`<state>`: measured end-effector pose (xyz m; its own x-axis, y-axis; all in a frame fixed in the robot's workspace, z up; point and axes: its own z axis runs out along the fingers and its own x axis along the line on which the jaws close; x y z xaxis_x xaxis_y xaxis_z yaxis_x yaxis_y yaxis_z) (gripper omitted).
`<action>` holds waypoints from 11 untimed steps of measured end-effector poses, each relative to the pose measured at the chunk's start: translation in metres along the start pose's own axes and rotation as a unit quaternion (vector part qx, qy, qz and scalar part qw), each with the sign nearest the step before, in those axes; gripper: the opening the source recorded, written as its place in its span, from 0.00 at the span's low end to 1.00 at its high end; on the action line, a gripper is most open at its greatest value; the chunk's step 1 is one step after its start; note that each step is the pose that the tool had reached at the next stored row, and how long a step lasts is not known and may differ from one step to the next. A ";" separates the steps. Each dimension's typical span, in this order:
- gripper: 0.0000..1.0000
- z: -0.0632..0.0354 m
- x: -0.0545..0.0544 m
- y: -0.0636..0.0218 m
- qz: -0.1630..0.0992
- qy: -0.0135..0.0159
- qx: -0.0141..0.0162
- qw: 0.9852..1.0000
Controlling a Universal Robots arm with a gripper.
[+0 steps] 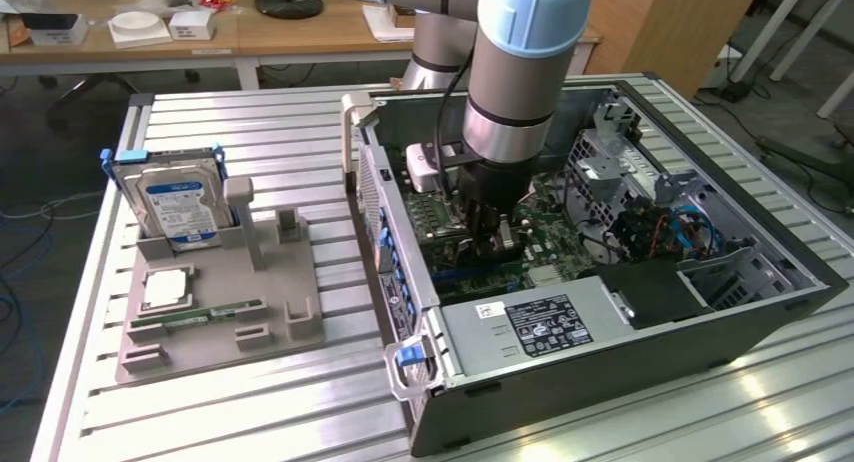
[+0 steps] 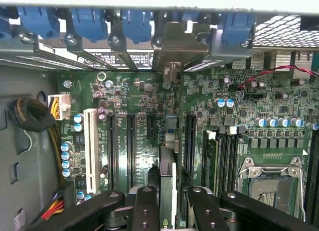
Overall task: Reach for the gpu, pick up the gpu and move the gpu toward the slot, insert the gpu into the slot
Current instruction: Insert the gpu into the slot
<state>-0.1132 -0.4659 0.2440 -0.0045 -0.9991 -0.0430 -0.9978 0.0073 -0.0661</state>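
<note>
This is a lab or robotics workshop. A bench (image 1: 267,132) of ribbed aluminium profile carries an opened computer case (image 1: 747,312) with its green motherboard (image 2: 144,96) bared. Beside the case stands a grey holder (image 1: 214,312) with a hard drive (image 1: 174,204) propped upright. Beyond the bench are wooden desks (image 1: 200,37) with small boxes, a lamp base (image 1: 288,2) and loose cables on the floor.
</note>
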 end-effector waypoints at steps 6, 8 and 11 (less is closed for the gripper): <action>0.26 0.0011 0.000 0.0001 -0.001 0.000 0.000 1.000; 0.26 0.0020 0.000 0.0002 -0.001 0.000 0.000 1.000; 0.26 0.0055 0.000 0.0004 -0.001 0.000 0.000 1.000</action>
<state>-0.1132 -0.4661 0.2384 -0.0033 -0.9991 -0.0430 -0.9978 0.0062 -0.0659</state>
